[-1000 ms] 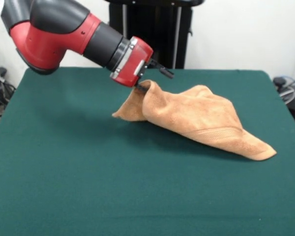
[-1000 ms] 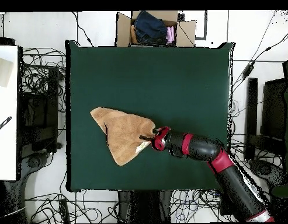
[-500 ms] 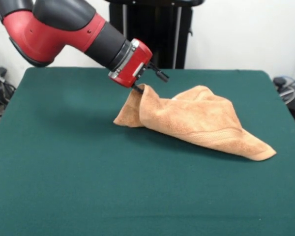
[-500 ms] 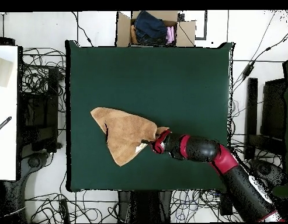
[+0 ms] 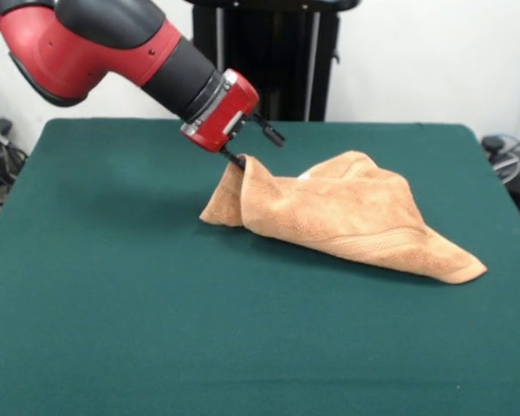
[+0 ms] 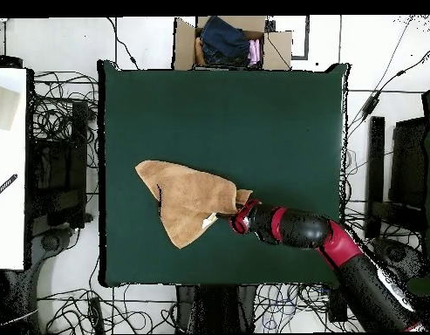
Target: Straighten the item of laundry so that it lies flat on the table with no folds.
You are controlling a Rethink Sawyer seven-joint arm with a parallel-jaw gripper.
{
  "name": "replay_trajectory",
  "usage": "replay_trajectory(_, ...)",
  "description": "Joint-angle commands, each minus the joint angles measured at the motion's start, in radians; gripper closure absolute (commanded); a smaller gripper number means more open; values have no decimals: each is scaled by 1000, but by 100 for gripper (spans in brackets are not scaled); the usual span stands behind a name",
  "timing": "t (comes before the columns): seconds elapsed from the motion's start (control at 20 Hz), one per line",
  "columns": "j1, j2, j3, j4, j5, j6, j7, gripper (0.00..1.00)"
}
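Note:
The item of laundry point(image 5: 355, 212), a light orange-tan towel, lies crumpled on the green table point(image 5: 113, 303), right of centre, with its long point reaching toward the right front. Its left corner stands raised off the cloth. My gripper point(image 5: 239, 161) is at that raised corner, open, with one finger in the towel's fold, with the red and black arm slanting down from the upper left. In the overhead view the towel point(image 6: 187, 201) forms a rough triangle left of centre on the table point(image 6: 253, 113). There the gripper point(image 6: 228, 215) is at its right corner, and a small white label shows near the gripper.
A cardboard box with dark and pink clothes point(image 6: 231, 42) stands beyond the table's far edge in the overhead view. A white surface point(image 6: 7, 166) lies off to the left, and cables cover the floor around. A black stand point(image 5: 269, 61) rises behind the table.
The gripper has moved left in the front view, pushing the towel's fold along with one finger. The towel's left part has stretched out a little; its right point has stayed put.

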Motion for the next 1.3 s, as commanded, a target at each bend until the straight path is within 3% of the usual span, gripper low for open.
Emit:
replay_trajectory(0.05,55,-17,-98,-15,11,-52,144,0)
replay_trajectory(0.25,141,-121,-168,-21,34,16,240,0)
replay_trajectory(0.6,199,-157,-215,-51,75,33,209,0)
replay_trajectory(0.8,284,-250,-261,-60,50,-3,246,0)
replay_trajectory(1.3,352,-255,-316,-82,87,-35,238,0)
